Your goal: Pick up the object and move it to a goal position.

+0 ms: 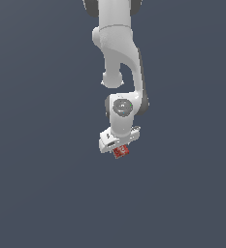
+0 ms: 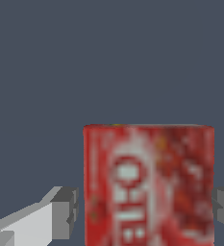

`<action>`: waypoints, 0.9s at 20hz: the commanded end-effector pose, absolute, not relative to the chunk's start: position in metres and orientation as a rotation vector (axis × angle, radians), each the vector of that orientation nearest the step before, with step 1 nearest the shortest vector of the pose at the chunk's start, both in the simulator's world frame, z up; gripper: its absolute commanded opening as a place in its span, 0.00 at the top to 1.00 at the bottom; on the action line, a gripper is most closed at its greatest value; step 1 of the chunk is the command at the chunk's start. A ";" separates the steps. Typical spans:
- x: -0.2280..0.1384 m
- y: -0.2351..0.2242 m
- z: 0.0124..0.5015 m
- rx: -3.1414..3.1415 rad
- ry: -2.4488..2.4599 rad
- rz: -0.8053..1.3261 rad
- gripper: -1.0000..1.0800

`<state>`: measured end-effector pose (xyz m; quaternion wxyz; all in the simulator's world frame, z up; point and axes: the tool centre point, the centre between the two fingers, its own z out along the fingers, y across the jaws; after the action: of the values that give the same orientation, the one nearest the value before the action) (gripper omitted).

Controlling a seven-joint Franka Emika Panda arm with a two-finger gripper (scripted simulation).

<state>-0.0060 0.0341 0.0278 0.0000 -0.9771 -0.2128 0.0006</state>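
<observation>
My pincer (image 1: 119, 147) hangs under the white arm (image 1: 120, 58) with the red box (image 1: 121, 151) peeking out beneath it, low in the middle of the exterior view over the plain grey tabletop (image 1: 37, 193). From the wrist camera the box (image 2: 148, 185) fills the space between the two grey fingers (image 2: 65, 211) — white lettering facing the lens, one finger standing off from the near edge by a sliver, the other right at the far edge. I cannot tell whether both pads are truly pressing on it; the jaws stand roughly a box-width apart, neither fully spread nor fully closed.

That sliver is my worry. If only one pad bears on the box, any lift or swing toward the goal could let it twist or slide out, and I would judge a flat, smooth-sided carton like this one slippery along its narrow sides. The exterior view shows the box sitting square under the hand, so a squeeze should catch faces rather than a corner. No goal marker shows in either view — I would be carrying it blind, and I cannot say from these pictures whether the box rests on the tabletop or already hangs clear.
</observation>
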 end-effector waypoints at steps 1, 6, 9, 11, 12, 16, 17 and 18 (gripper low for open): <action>-0.006 0.034 0.019 -3.069 -0.670 0.000 0.04; -0.005 0.034 0.015 -3.069 -0.670 0.000 1.00; -0.005 0.034 0.015 -3.069 -0.670 0.000 1.00; -0.005 0.034 0.015 -3.069 -0.670 0.000 1.00; -0.005 0.034 0.015 -3.069 -0.670 0.000 1.00; -0.004 0.034 0.016 -3.070 -0.670 -0.002 1.00; -0.004 0.034 0.017 -3.070 -0.671 -0.004 1.00; -0.002 0.034 0.019 -3.069 -0.673 -0.011 1.00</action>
<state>-0.0035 0.0340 0.0169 -0.0003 -0.9769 -0.2135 -0.0016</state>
